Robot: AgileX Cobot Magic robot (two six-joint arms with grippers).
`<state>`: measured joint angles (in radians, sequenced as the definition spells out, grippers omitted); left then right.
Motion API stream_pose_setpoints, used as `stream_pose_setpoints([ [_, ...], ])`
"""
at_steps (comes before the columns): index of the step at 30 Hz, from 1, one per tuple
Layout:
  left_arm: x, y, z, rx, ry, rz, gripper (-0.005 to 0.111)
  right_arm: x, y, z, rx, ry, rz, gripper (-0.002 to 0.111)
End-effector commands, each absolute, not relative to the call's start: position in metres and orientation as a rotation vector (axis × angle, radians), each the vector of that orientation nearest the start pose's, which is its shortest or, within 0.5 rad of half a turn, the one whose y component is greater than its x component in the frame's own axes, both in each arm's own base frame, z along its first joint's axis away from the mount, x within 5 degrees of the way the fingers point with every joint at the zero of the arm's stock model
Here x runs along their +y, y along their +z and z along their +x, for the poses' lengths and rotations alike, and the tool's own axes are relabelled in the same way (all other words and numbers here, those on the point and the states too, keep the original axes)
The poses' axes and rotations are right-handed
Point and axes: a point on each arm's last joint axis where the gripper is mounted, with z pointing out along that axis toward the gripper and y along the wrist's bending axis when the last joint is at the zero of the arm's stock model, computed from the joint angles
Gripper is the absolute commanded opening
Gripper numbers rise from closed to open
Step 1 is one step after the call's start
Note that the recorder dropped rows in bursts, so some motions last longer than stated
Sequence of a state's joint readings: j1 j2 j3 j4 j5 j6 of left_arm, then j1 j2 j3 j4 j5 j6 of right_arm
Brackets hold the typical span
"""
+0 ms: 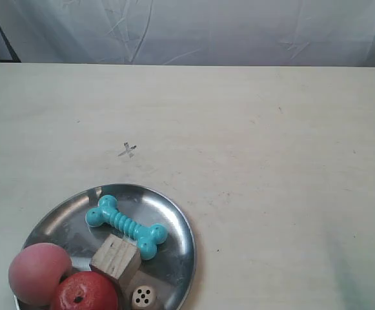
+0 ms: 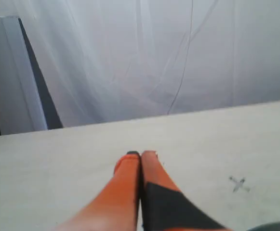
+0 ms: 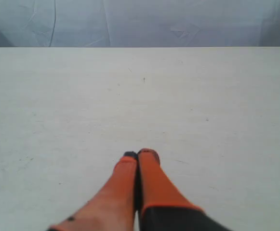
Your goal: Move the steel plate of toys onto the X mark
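The steel plate [image 1: 168, 213] lies at the exterior view's lower left, partly cut off by the frame. On it rest a turquoise bone [image 1: 126, 226], a pink ball [image 1: 39, 271], a red apple [image 1: 84, 292], a wooden cube [image 1: 115, 259] and a cream die [image 1: 142, 297]. The X mark [image 1: 128, 150] is drawn on the table just beyond the plate, and the X mark [image 2: 238, 183] also shows in the left wrist view. A sliver of the plate's rim [image 2: 274, 226] shows there too. My left gripper [image 2: 140, 155] is shut and empty above bare table. My right gripper [image 3: 139, 154] is shut and empty too. Neither arm appears in the exterior view.
The cream tabletop [image 1: 271, 142] runs back to a white curtain [image 1: 193, 29]. A dark gap [image 2: 38, 82] beside a pale panel shows at the curtain's edge in the left wrist view.
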<state>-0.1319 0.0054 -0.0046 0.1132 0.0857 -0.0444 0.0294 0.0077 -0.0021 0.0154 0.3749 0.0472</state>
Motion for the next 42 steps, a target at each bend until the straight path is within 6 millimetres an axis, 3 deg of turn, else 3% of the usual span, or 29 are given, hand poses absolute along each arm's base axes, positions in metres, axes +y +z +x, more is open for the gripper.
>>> stream_pose_setpoints([
  [1, -0.008, 0.219, 0.055, 1.422, -0.132, 0.093, 0.0, 0.002, 0.18, 0.053, 1.85, 0.065, 0.031, 0.0],
  [8, -0.008, 0.232, 0.052, 1.272, -0.159, 0.067, 0.0, 0.001, 0.181, 0.053, 1.839, 0.028, 0.003, 0.0],
  [12, -0.007, 0.238, 0.05, 1.201, -0.196, 0.041, 0.0, 0.0, 0.193, 0.056, 1.701, -0.012, -0.03, 0.0],
  [16, -0.007, 0.242, 0.048, 1.163, -0.33, -0.047, 0.0, 0.001, 0.215, 0.056, 1.461, 0.122, 0.079, 0.0],
  [22, -0.005, 0.232, 0.052, 1.258, -0.588, -0.297, 0.0, -0.004, 0.238, 0.051, 1.193, 0.239, 0.217, 0.0],
  [26, -0.006, 0.228, 0.054, 1.321, -0.589, -0.309, 0.0, -0.007, 0.237, 0.05, 1.164, 0.41, 0.375, 0.0],
  [29, -0.005, 0.242, 0.05, 1.276, -0.538, -0.255, 0.0, -0.01, 0.236, 0.051, 1.13, 0.568, 0.519, 0.0],
  [31, -0.005, 0.252, 0.05, 1.268, -0.498, -0.222, 0.0, -0.01, 0.238, 0.05, 1.111, 0.549, 0.506, 0.0],
  [33, -0.006, 0.261, 0.055, 1.289, -0.46, -0.199, 0.0, -0.009, 0.238, 0.052, 1.153, 0.546, 0.501, -0.001],
  [36, -0.006, 0.275, 0.072, 1.368, -0.432, -0.233, 0.0, -0.003, 0.25, 0.064, 1.36, 0.495, 0.454, -0.001],
  [39, -0.008, 0.289, 0.103, 1.537, -0.392, -0.271, 0.0, 0.003, 0.265, 0.095, 1.621, 0.429, 0.406, -0.001],
  [42, -0.01, 0.293, 0.144, 1.837, -0.274, -0.22, 0.0, 0.009, 0.279, 0.136, 1.918, 0.334, 0.302, -0.001],
])
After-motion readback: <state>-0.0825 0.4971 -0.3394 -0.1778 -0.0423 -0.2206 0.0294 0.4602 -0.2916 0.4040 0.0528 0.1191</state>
